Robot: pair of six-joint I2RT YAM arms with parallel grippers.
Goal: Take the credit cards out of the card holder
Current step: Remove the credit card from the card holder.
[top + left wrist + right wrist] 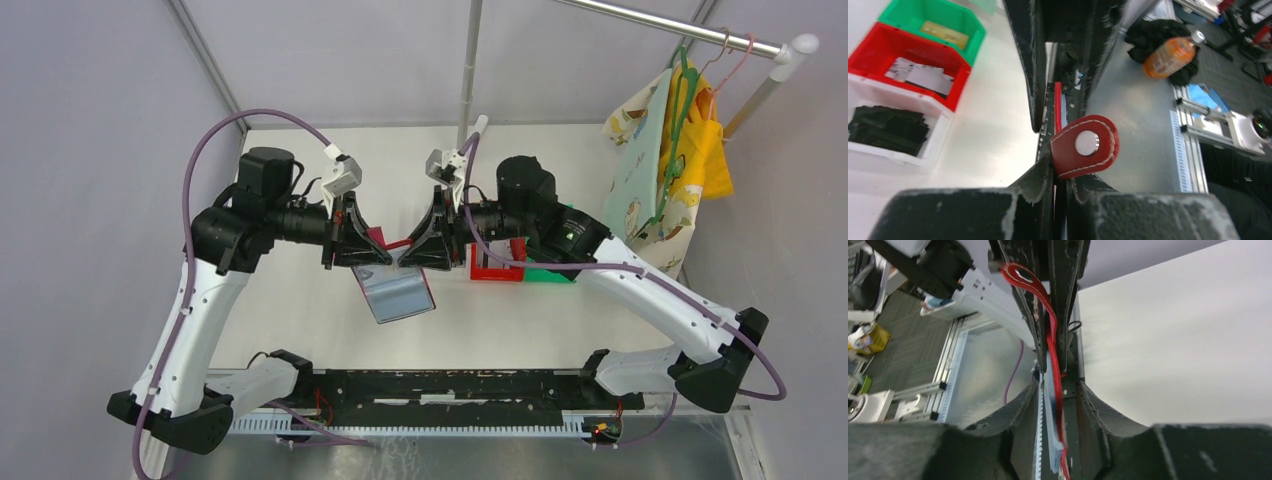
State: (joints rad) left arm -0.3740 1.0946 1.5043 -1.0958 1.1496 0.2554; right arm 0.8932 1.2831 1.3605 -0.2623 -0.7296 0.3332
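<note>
Red card holder (395, 290), hanging open above the table (560, 320) between both arms, grey-blue inside facing up, long axis sloping toward the arm bases. My left gripper (362, 250) is clamped narrow on its left edge; my right gripper (432, 248) straddles the opposite edge, and I cannot tell whether it grips; both equally near

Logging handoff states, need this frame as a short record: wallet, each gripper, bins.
card holder: open, hanging in mid-air
left gripper: jaws shut on it beside the snap tab
right gripper: jaws apart, its edge between them
bins: dark cards in white bin, silvery cards in red bin, golden card in green bin
</note>
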